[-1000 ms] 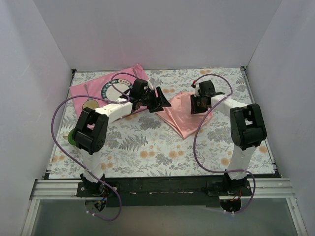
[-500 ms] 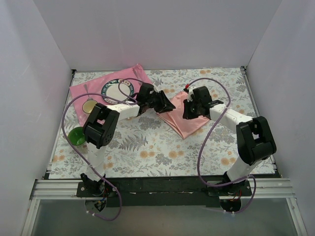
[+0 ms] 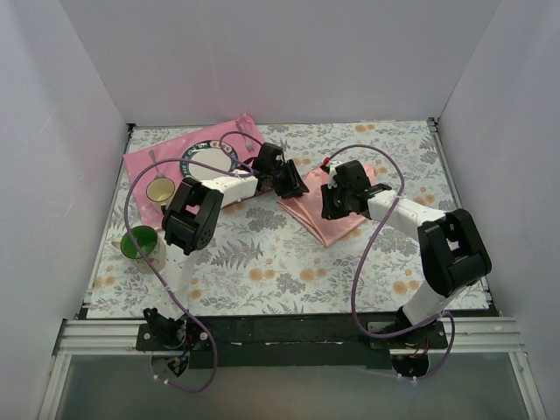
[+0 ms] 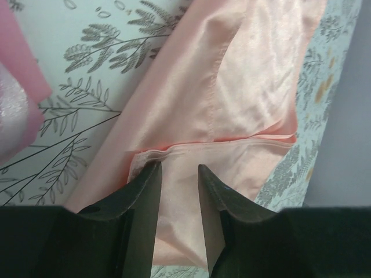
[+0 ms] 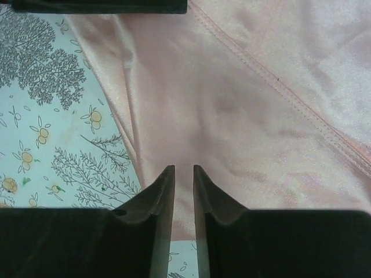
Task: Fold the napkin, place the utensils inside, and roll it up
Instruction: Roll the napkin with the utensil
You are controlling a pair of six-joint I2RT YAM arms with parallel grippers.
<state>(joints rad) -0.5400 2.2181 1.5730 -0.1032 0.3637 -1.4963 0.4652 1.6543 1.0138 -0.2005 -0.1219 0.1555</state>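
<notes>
The left end effector hangs with its fingers narrowly parted over a folded edge of the napkin, pale salmon cloth showing in the gap. Whether the tips touch the fabric cannot be told. The right end effector is narrower still, a slim strip of napkin visible between its fingers, a stitched hem running diagonally beyond.

Only the wrist cameras reveal these gaps. From above, the left end effector and right end effector read as dark shapes set close together, one at each side of the napkin's far end.

The overhead view supplies the layout instead. The napkin lies creased and partly doubled over on the floral surface, near its centre, narrowing to a point toward the arm bases. Both arms reach inward to it.

At far left lies a hot-pink mat carrying a plate and a cup. A green cup stands nearer, off the mat. The left wrist camera catches only a corner of the mat.
</notes>
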